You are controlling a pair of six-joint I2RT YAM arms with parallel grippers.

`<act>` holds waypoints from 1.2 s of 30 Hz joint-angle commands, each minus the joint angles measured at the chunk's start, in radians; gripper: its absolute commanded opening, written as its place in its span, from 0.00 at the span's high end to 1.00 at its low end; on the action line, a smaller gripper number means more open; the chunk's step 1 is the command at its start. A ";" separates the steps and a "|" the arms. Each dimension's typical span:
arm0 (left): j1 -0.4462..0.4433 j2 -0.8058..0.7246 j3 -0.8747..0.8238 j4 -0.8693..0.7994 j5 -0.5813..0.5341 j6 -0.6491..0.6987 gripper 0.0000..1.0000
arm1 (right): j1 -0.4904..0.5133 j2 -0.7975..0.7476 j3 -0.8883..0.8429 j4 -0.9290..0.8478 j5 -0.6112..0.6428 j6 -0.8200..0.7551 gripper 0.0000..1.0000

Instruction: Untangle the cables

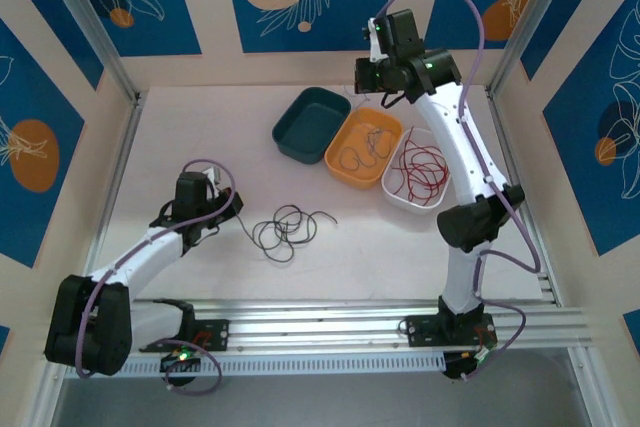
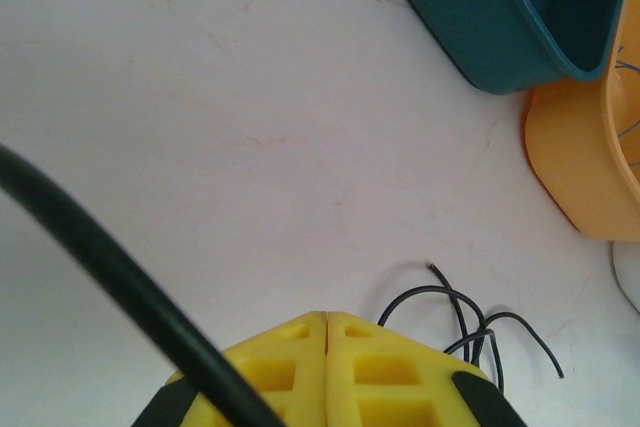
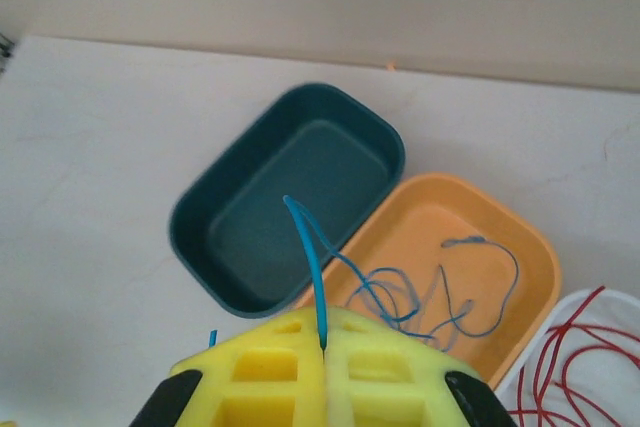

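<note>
The right gripper [image 3: 324, 339] was clamped on a blue cable [image 3: 313, 267], which stood up from its tips and trailed down into the orange tray [image 3: 440, 209] at the far side of the desk [image 1: 200, 137], among more blue loops. The teal tray [image 3: 300, 162] sat just left of it, and the white tray [image 1: 408, 209] with red cables [image 1: 420, 172] sat just right. The left gripper [image 2: 327, 321] had its jaws pressed together. Black cables [image 1: 284, 228] lay loose just to its right, and whether it pinched one could not be told.

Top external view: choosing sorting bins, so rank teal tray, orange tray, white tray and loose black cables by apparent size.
1. teal tray, orange tray, white tray: look alike, white partly hidden.
2. black cables: smallest.
</note>
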 commanded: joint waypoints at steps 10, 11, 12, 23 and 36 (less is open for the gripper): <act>0.010 0.026 -0.003 0.032 0.048 -0.001 1.00 | -0.073 0.052 -0.184 0.028 -0.015 0.099 1.00; 0.010 0.028 -0.003 0.033 0.050 -0.001 1.00 | -0.081 0.061 -0.189 0.018 -0.020 0.110 1.00; 0.010 0.028 -0.003 0.033 0.050 0.000 1.00 | -0.089 0.076 -0.192 0.008 -0.025 0.121 1.00; 0.010 0.024 -0.004 0.030 0.059 0.000 1.00 | -0.111 0.230 -0.200 -0.052 -0.006 0.165 1.00; 0.010 0.020 -0.008 0.025 0.069 -0.001 1.00 | -0.095 0.389 -0.122 -0.081 0.065 0.134 0.99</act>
